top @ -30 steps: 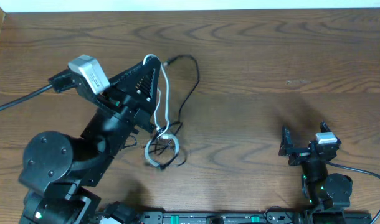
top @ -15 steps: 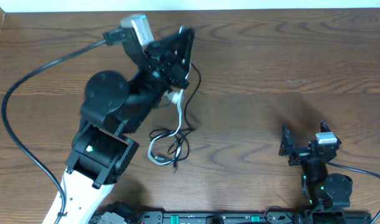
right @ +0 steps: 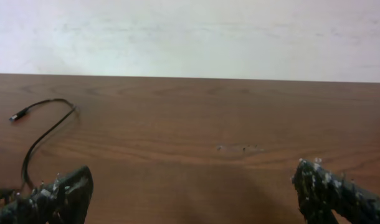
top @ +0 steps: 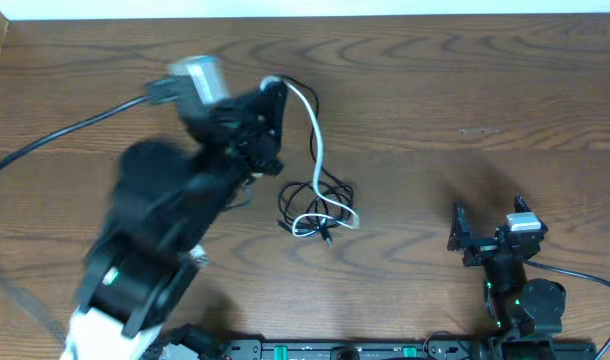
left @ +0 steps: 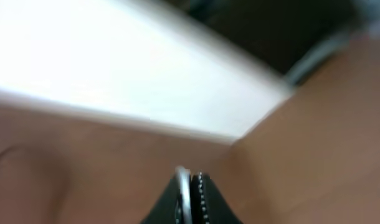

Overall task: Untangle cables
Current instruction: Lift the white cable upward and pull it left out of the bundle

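Note:
My left gripper [top: 275, 88] is shut on the white cable [top: 316, 140] near the table's far middle; the pinched white cord shows between the closed jaws in the blurred left wrist view [left: 187, 186]. The white cable runs down from the jaws into a tangled bundle of black cables [top: 320, 207] lying on the wooden table [top: 465, 90]. A black cable [right: 43, 134] with a small plug also shows at the left of the right wrist view. My right gripper [top: 488, 238] is open and empty at the front right, far from the cables.
A thick black arm lead [top: 55, 140] trails left across the table. The table's far edge meets a white surface [top: 305, 8]. The arm bases and a black rail [top: 365, 350] line the front edge.
My left arm has swung fast with the white cable, lowering it; the tangled bundle has been dragged to the right. The right arm has not moved.

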Robot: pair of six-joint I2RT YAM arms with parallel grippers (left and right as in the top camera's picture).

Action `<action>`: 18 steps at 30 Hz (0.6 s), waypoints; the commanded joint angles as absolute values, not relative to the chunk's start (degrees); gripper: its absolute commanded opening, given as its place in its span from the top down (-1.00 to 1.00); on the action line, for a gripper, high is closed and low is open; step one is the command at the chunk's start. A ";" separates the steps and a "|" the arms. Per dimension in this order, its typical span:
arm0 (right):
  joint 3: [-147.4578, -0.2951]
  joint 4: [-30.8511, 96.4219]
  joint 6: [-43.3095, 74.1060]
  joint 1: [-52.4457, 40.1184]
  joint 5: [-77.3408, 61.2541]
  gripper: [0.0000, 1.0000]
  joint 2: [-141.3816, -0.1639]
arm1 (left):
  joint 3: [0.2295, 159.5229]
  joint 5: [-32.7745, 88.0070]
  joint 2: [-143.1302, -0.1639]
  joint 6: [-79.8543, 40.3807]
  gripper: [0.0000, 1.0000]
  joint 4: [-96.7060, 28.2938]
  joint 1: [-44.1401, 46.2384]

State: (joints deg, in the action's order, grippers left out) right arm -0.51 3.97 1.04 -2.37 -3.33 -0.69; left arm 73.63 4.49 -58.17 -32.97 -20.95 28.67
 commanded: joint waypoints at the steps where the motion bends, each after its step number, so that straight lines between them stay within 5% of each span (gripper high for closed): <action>1: -0.32 4.08 1.63 -2.61 -3.20 -0.99 -0.36 | 73.14 -2.61 -63.72 -28.75 0.85 -25.17 28.69; 13: -0.32 4.08 1.63 -2.61 -3.20 -0.99 -0.36 | 73.14 -3.60 -58.96 -23.05 0.76 -21.87 28.69; 18: -0.32 4.08 1.63 -2.61 -3.20 -0.99 -0.36 | 73.14 -22.15 -59.16 -22.28 0.75 -30.44 28.69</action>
State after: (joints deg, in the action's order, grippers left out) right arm -0.51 4.01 1.04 -2.37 -3.33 -0.69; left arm 72.47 -6.96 -57.95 -24.75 -26.26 28.73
